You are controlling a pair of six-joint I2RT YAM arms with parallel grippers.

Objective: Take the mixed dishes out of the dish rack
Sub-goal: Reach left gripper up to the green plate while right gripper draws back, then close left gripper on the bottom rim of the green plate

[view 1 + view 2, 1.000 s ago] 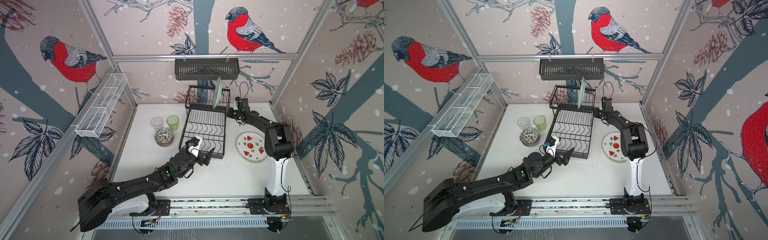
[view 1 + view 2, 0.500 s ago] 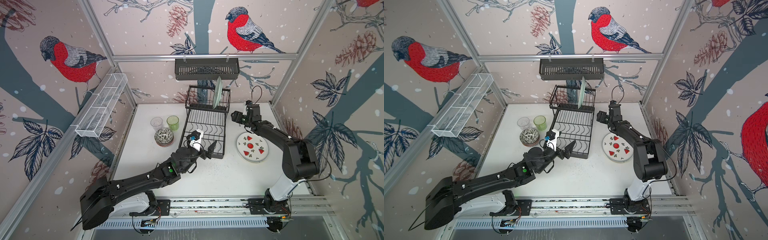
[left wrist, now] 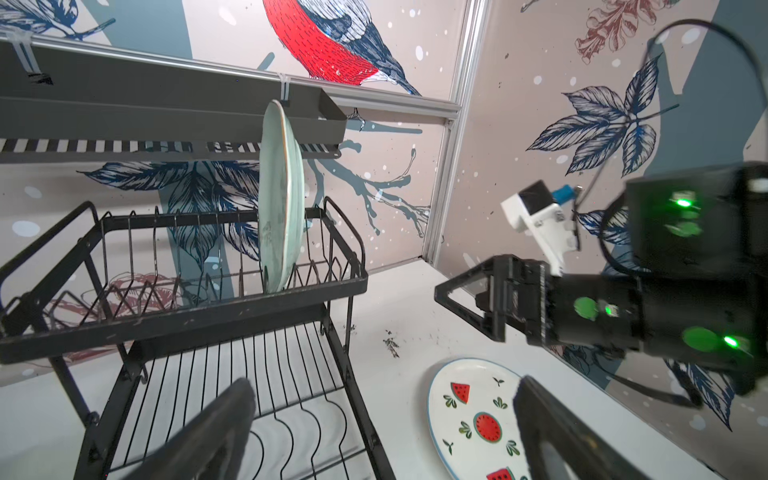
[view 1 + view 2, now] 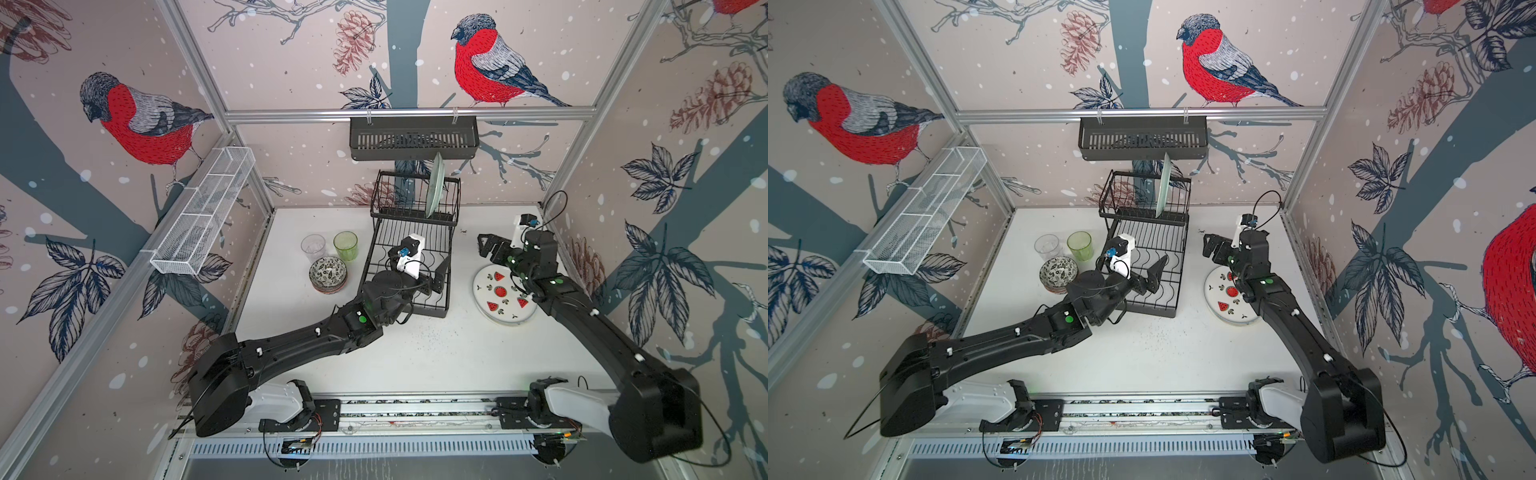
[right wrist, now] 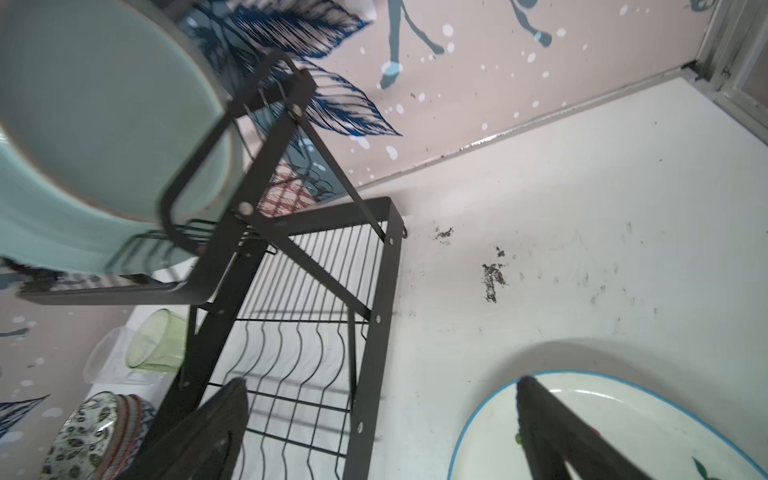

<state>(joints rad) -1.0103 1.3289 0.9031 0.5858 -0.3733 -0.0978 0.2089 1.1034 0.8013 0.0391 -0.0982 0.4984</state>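
1. While the pale green round plate (image 4: 434,187) (image 3: 280,199) stands on edge in a slot of the raised rear section, it is the one dish I can see in the black wire two-level dish rack (image 4: 371,253) (image 4: 1177,266).
2. The left gripper (image 3: 384,384) hovers over the near right part of the rack's flat lower tray and points toward the back wall. Its fingers are spread wide with nothing between them.
3. The right gripper (image 4: 489,249) (image 5: 382,382) hangs above the white table (image 4: 415,353), to the right of the rack and just past the far rim of the other plate. Its fingers are also wide apart and grip nothing.
4. That white round plate with red watermelon slices (image 4: 492,291) (image 4: 1225,299) lies flat on the table, right of the rack and apart from it. The right arm passes over its right side.
5. Left of the rack, a clear plastic tumbler (image 4: 313,248) and a green translucent tumbler (image 4: 345,245) stand upright side by side. A stack of small patterned bowls (image 4: 328,272) (image 5: 91,432) sits just in front of them.
6. Dark crumbs (image 5: 492,278) speckle the table beside the rack's far right corner.
7. A black slotted basket (image 4: 413,139) hangs on the back-wall rail above the rack.
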